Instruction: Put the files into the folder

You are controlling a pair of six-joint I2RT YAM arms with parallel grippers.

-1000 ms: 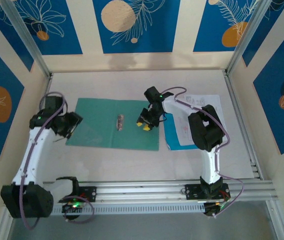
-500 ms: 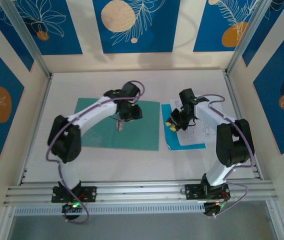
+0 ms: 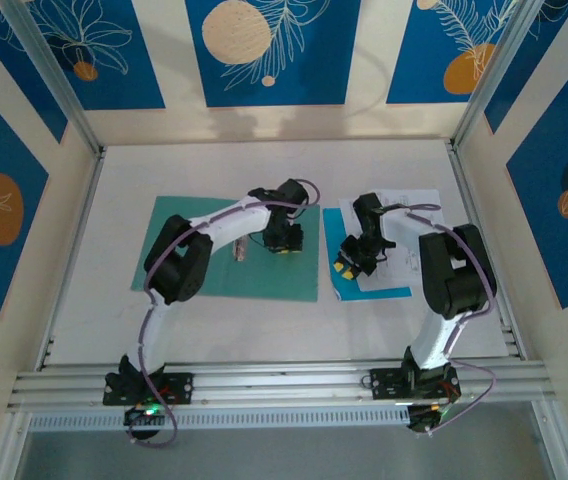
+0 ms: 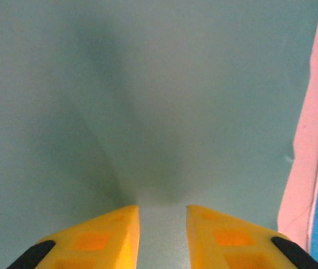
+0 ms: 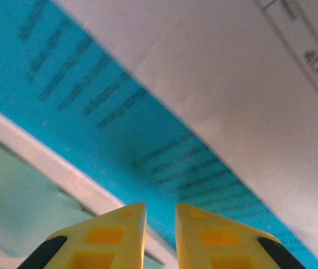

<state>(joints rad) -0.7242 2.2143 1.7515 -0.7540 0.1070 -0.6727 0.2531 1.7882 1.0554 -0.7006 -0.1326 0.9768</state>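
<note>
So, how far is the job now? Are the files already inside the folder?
Done: the folder lies open on the table. In hand: nothing gripped; the left end effector is close over the folder's right half, the right end effector over the files beside it, jaws slightly apart. Left: the files lie outside the folder, so moving them in remains.

The right gripper (image 5: 160,224) sits at the bottom centre, its two yellow fingertips (image 5: 114,232) parted by a narrow gap with nothing in it. Above them a blue sheet (image 5: 92,95) with dark lines of print runs from the upper left to the lower right. A white sheet (image 5: 215,73) with blurred print lies over it in the upper right, while a pale strip of table (image 5: 41,159) and a green folder (image 5: 13,207) show at the lower left.
</note>
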